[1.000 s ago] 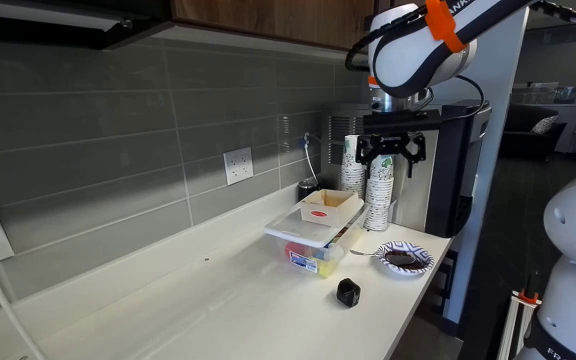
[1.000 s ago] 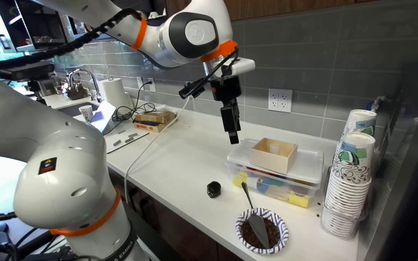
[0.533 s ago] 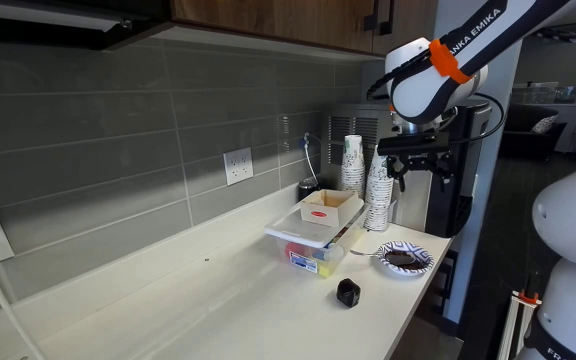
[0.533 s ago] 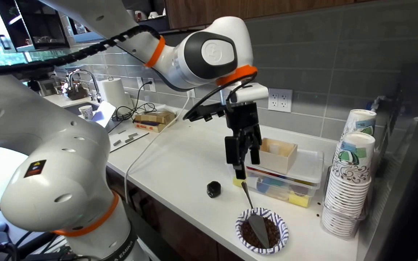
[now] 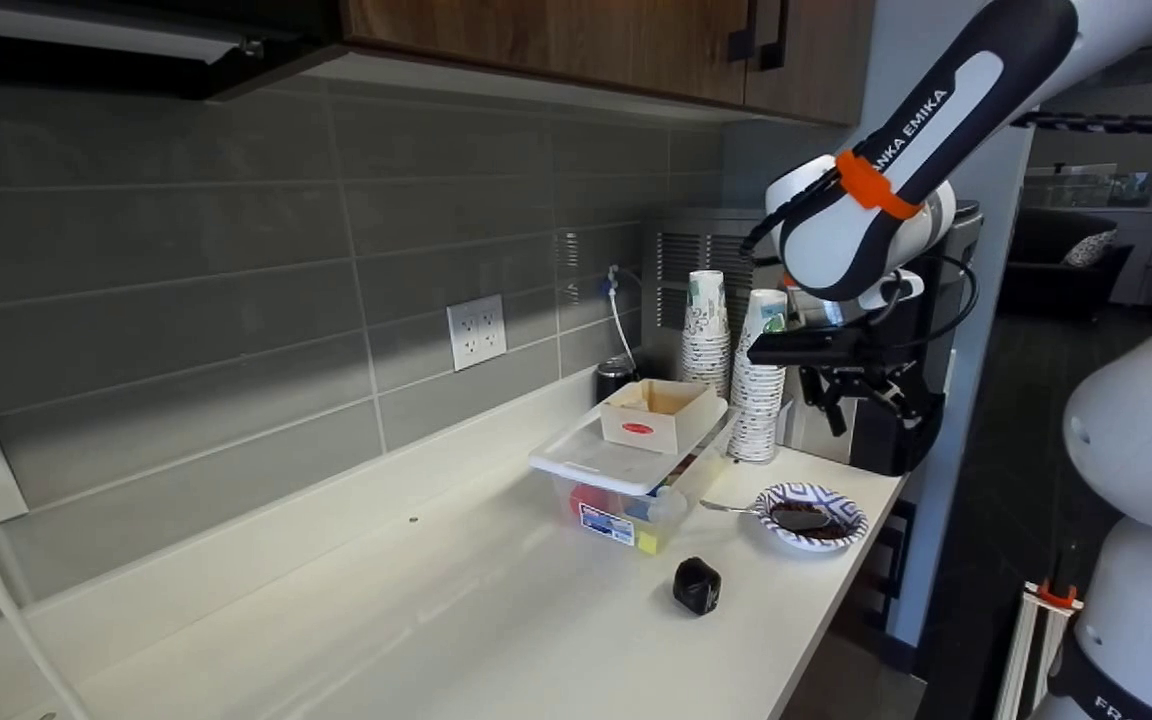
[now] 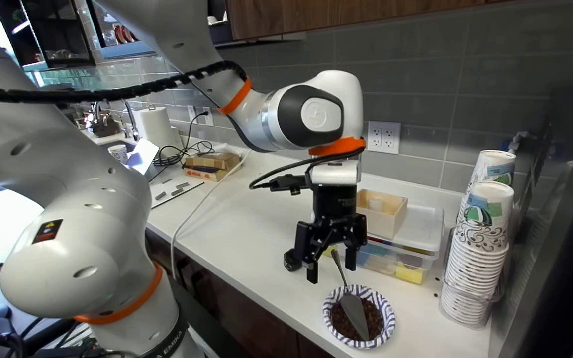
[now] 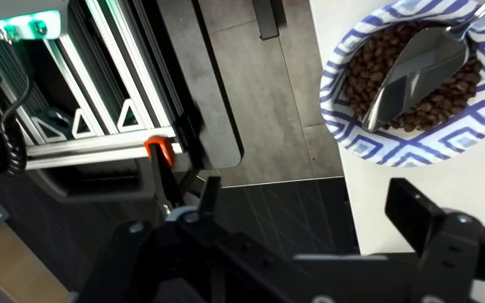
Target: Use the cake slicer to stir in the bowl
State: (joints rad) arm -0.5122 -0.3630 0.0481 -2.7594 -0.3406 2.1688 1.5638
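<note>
We're approx. at the start: cake slicer (image 7: pixel 421 69) ungripped, so grasp + stir both left, AFAICT. Its blade lies across the coffee beans (image 7: pixel 366 69) in the bowl (image 7: pixel 398 153), handle (image 6: pixel 340 271) out past the rim. Our arm (image 6: pixel 311 114) reaches over the counter (image 6: pixel 246 219) w/ gripper (image 6: pixel 331 267) aimed roughly down, not touching the slicer; jaws wide apart, nothing btwn. Wrist view has the bowl off to one side, so we prob. need to realign.
</note>
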